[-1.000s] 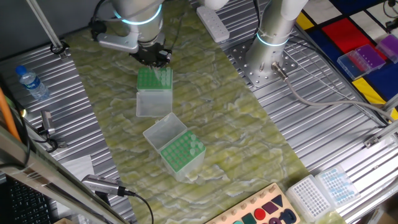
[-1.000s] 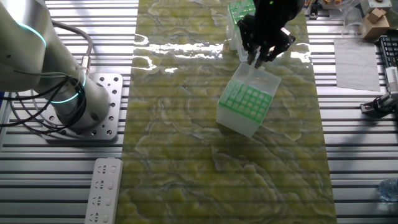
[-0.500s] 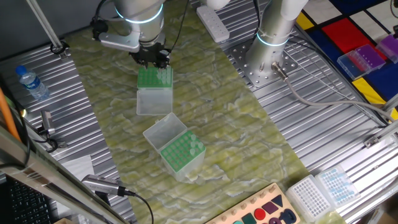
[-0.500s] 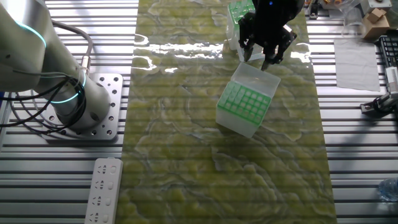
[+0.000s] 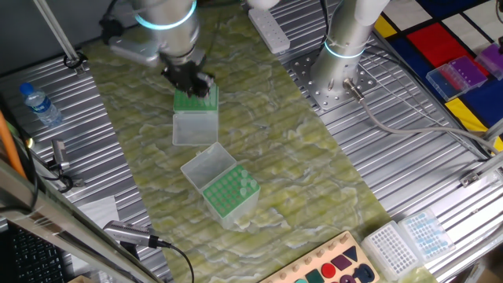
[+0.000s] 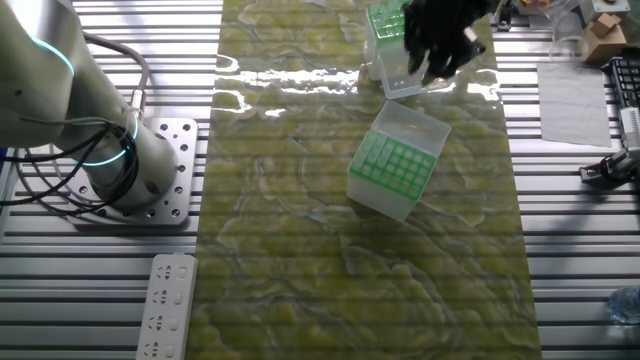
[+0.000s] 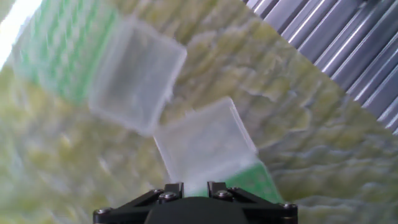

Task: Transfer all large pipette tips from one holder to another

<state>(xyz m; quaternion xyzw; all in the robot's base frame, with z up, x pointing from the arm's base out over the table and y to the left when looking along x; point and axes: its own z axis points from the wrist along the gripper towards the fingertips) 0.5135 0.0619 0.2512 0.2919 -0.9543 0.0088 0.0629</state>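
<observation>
Two clear holders with green racks stand open on the green mat. The far holder (image 5: pixel 191 101) has its lid (image 5: pixel 193 130) folded toward the front. The near holder (image 5: pixel 229 195) carries a few pale large pipette tips (image 5: pixel 245 185) at its right edge. My gripper (image 5: pixel 191 79) hangs just above the far holder's rack. In the other fixed view the gripper (image 6: pixel 436 45) covers part of the far holder (image 6: pixel 384 22), with the near holder (image 6: pixel 393 170) below it. The blurred hand view shows both holders (image 7: pixel 56 53) (image 7: pixel 252 180) and only the base of my gripper (image 7: pixel 190 188); no tip shows in it.
A second arm's base (image 5: pixel 339 59) stands at the back right, also seen in the other fixed view (image 6: pixel 120 165). A water bottle (image 5: pixel 39 104) lies at the left. A power strip (image 5: pixel 269 30), coloured trays (image 5: pixel 460 75) and tip racks (image 5: pixel 409 240) sit around the mat.
My arm has swung left and the wrist has turned over the far holder. The gripper has stayed at about the same height over the far holder. The holders have not moved.
</observation>
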